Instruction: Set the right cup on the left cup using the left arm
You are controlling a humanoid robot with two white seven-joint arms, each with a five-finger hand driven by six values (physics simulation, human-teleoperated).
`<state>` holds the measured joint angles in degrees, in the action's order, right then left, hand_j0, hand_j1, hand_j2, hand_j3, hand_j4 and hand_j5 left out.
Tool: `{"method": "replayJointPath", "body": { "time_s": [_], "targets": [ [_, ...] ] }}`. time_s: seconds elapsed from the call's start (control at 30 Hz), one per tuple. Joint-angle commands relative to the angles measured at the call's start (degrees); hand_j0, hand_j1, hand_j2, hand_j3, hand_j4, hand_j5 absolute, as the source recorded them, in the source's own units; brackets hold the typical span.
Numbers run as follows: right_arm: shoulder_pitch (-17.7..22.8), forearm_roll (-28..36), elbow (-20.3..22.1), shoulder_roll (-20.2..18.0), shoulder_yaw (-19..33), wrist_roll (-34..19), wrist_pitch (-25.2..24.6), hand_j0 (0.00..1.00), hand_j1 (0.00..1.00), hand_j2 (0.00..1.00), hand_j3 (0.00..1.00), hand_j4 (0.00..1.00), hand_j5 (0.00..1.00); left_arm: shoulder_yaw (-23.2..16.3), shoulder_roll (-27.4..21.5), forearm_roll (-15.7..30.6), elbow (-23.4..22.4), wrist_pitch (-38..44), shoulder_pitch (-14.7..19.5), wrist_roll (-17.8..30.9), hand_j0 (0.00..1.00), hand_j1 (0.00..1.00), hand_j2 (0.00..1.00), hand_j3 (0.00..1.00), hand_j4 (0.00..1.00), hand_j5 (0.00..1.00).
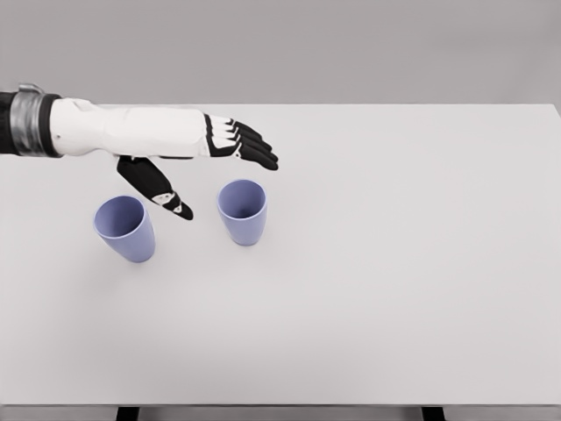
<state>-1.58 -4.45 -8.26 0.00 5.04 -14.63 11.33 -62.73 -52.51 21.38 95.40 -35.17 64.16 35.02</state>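
Note:
Two blue-violet cups stand upright on the white table (394, 281). The right cup (242, 211) is near the table's middle-left, and the left cup (125, 228) stands apart from it further left. My left hand (223, 171) reaches in from the picture's left, hovering above and just behind the gap between the cups. Its fingers (254, 145) are stretched out toward the right and its thumb (162, 191) points down between the two cups. It is open and holds nothing. It touches neither cup.
The table's front edge runs along the bottom of the view, with dark legs showing beneath it. A grey wall stands behind the far edge.

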Motion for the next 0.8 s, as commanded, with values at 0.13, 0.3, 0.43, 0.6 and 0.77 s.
{"method": "replayJointPath", "body": {
  "time_s": [0.13,0.3,0.43,0.6,0.77],
  "targets": [
    [0.53,0.05,-0.26,0.00,0.15,0.04,0.01,1.00,1.00,1.00,1.00,1.00,1.00,-0.20,4.17,-4.42,-8.12,0.17,0.18,-0.02,1.00,1.00,1.00,1.00,1.00,1.00],
    [0.53,0.05,-0.44,0.00,0.06,0.04,0.01,1.00,1.00,1.00,1.00,1.00,1.00,-0.20,4.26,-4.86,-10.67,0.17,0.09,-0.02,1.00,1.00,1.00,1.00,1.00,1.00],
    [0.53,0.05,-0.44,0.00,-0.03,0.04,0.01,1.00,1.00,1.00,1.00,1.00,1.00,-1.78,5.66,-6.09,-10.76,0.17,-0.35,-0.02,1.00,1.00,1.00,1.00,1.00,1.00],
    [0.53,0.05,-0.44,0.00,0.06,0.04,0.01,1.00,1.00,1.00,1.00,1.00,1.00,-3.89,7.59,-8.20,-12.08,0.17,-1.23,-0.02,1.00,1.00,1.00,1.00,1.00,1.00],
    [0.53,0.05,-0.44,0.00,-0.03,0.04,0.01,1.00,1.00,1.00,1.00,1.00,1.00,-3.89,11.46,-10.40,-16.91,0.17,-2.02,-0.02,1.00,1.00,1.00,1.00,1.00,1.00]
  ]
}}
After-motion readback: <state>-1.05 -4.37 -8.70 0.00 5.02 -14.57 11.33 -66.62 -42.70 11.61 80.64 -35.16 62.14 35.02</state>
